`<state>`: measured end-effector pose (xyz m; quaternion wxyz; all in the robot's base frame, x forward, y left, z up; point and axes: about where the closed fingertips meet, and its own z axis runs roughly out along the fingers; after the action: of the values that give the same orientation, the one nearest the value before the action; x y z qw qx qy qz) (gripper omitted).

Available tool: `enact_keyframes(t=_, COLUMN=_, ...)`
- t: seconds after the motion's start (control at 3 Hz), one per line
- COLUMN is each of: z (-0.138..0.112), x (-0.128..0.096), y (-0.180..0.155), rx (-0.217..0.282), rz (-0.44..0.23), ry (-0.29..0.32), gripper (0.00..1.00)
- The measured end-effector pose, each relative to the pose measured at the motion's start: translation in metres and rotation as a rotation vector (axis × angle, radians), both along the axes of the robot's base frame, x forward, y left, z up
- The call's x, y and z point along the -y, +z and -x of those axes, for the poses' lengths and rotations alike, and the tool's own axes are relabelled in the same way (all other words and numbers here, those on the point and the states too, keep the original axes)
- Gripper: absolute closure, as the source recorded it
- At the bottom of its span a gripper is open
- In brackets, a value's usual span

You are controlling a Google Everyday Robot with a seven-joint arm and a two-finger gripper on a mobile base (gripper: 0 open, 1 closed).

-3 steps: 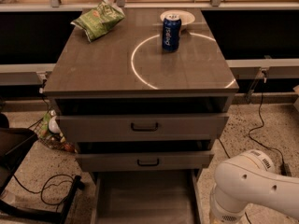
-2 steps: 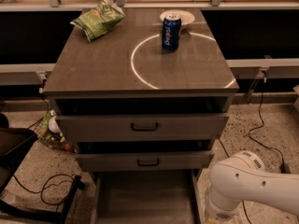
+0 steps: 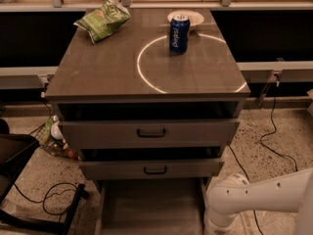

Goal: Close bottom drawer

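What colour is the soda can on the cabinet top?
The can is blue, shown in the camera view; the gripper is out of frame.

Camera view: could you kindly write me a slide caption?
Bottom drawer stands pulled out from the cabinet, the white robot arm beside it at lower right, gripper out of frame.
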<state>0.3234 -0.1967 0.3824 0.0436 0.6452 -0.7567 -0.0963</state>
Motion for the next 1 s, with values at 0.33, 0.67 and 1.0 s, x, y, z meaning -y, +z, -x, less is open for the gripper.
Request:
enact_keyframes(t=0.33, z=0.012, x=-0.004, y=-0.053, rx=-0.041, rz=-0.001, ry=0.038, gripper=1.00)
enact_keyframes(t=0.67, z=0.036, x=-0.009, y=-0.099, rx=-0.075, rz=-0.004, ry=0.088, gripper=1.00)
enact_keyframes(t=1.0, z=0.051, x=-0.012, y=-0.119, rx=-0.091, rz=0.007, ry=0.119, gripper=1.00)
